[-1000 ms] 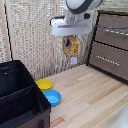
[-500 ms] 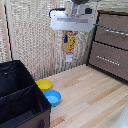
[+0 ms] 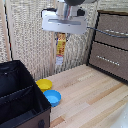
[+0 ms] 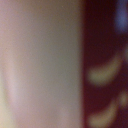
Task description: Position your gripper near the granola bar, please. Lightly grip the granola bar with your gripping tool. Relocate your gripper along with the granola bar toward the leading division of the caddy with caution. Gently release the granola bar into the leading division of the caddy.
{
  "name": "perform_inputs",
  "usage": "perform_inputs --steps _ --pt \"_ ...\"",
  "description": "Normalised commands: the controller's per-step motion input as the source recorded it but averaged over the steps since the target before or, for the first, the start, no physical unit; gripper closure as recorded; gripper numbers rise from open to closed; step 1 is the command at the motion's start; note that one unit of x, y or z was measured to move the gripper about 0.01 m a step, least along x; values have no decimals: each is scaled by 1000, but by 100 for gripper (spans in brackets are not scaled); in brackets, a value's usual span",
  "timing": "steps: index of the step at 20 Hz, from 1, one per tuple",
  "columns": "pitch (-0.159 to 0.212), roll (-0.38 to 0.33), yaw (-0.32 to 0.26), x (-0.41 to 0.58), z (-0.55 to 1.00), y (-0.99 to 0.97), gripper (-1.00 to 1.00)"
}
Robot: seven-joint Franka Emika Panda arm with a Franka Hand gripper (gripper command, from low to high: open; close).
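Observation:
In the exterior view my gripper (image 3: pixel 61 35) hangs under its flat white mount, high above the table, and is shut on the granola bar (image 3: pixel 61 47). The bar hangs upright below the fingers, yellow-orange with red edges. The black caddy (image 3: pixel 15 80) stands at the exterior view's lower left, well below the bar and to its left. Its leading division (image 3: pixel 20 107) is open on top. The wrist view is a close blur. A dark red surface with pale yellow marks (image 4: pixel 105 65), probably the bar, fills one side of it.
A yellow bowl (image 3: pixel 44 84) and a blue bowl (image 3: pixel 52 97) sit on the wooden table (image 3: pixel 95 100) right beside the caddy. A brown drawer cabinet (image 3: pixel 111 45) stands at the exterior view's right. A woven wall is behind.
The gripper with the bar in it has moved a little toward the exterior view's left, toward the caddy, staying high above the table.

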Motion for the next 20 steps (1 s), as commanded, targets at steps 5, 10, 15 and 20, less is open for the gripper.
perform_inputs --steps 5,10,15,20 --pt "-15 10 -158 -1 150 707 100" --pt "-46 0 -164 -9 137 723 100" --pt "-50 0 -171 -14 94 721 100" --pt "-14 0 -175 0 17 718 100"
